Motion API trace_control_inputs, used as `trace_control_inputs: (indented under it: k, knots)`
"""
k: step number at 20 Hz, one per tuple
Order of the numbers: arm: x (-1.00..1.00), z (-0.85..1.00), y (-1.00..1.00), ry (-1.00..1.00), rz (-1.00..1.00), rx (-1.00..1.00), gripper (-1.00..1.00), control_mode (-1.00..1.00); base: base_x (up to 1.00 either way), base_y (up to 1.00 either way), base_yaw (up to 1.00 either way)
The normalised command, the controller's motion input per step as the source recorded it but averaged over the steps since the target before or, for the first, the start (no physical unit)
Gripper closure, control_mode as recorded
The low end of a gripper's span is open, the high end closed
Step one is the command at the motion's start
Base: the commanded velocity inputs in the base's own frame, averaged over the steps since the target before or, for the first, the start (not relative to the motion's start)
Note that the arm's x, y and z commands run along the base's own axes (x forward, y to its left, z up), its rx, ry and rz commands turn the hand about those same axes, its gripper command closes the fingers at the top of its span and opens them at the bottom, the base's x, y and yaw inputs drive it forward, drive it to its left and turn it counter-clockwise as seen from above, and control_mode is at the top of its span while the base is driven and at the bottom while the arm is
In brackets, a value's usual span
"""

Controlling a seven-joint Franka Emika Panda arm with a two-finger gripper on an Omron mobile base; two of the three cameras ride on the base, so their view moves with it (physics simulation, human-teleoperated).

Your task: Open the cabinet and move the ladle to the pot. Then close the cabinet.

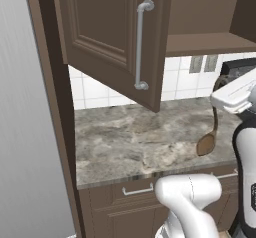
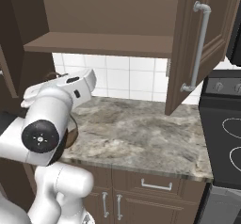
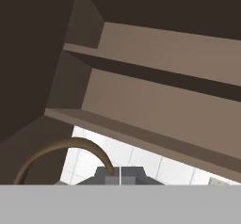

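The ladle (image 1: 206, 143) dangles bowl-down over the counter (image 1: 125, 137), its handle tip pinched in the closed gripper (image 3: 120, 175), and that thin hold could twist loose mid-swing toward the pot.

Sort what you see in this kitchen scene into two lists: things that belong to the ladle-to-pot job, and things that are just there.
Part of the job:
- dark brown wooden wall cabinet, both doors open
- brown ladle with a long curved handle, hanging over the counter
- shut gripper holding the ladle's handle

Just there:
- grey marbled stone counter
- black stove
- white tiled wall
- lower drawers
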Motion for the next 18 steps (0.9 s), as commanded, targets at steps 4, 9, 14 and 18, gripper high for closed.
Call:
trace_control_inputs:
  k: [4, 9, 14, 18]
  knots:
    - [-0.39, 0.22, 0.02, 0.00, -0.07, 0.02, 1.00, -1.00, 0.00, 0.00, 0.00]
    - [-0.41, 0.22, 0.15, 0.00, -0.08, 0.00, 1.00, -1.00, 0.00, 0.00, 0.00]
    - [-0.28, 0.19, 0.00, 0.00, -0.03, 0.00, 1.00, -1.00, 0.00, 0.00, 0.00]
    - [-0.17, 0.18, 0.00, 0.00, 0.00, 0.00, 1.00, -1.00, 0.00, 0.00, 0.00]
